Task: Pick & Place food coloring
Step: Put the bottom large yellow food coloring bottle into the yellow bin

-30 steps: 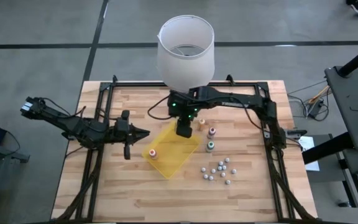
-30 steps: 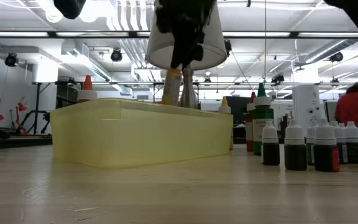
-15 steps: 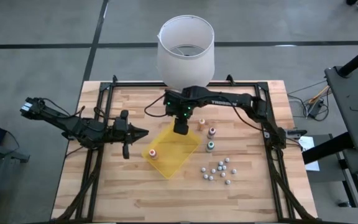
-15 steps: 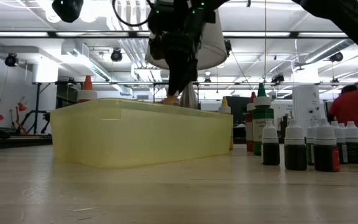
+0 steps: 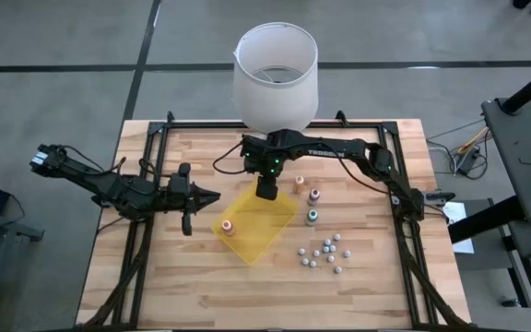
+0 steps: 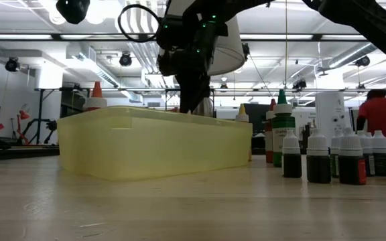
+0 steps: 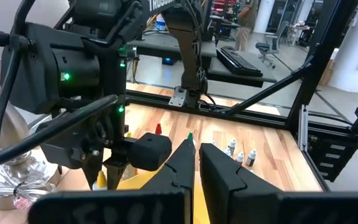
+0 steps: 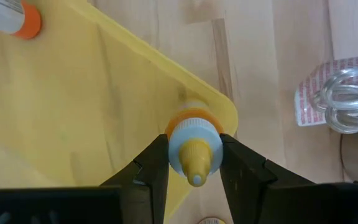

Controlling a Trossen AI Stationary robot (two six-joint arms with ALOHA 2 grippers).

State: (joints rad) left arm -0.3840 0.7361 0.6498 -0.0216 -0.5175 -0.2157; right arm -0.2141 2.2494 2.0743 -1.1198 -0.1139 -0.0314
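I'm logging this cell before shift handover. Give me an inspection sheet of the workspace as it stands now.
Surface: wooden table inside a black frame.
Job's things: yellow tray holds one orange-capped bottle; three bottles stand beside the tray; a yellow-tipped bottle is held over the tray's corner.
Clutter: cluster of small bottles right of the tray; coiled clear cord with a tag.
Grippers: right gripper shut on the yellow-tipped bottle; left gripper shut, empty, left of the tray.
Cables: looped cable on the right arm.
Surroundings: white-shaded lamp at the table's back edge; a person in red in the background.
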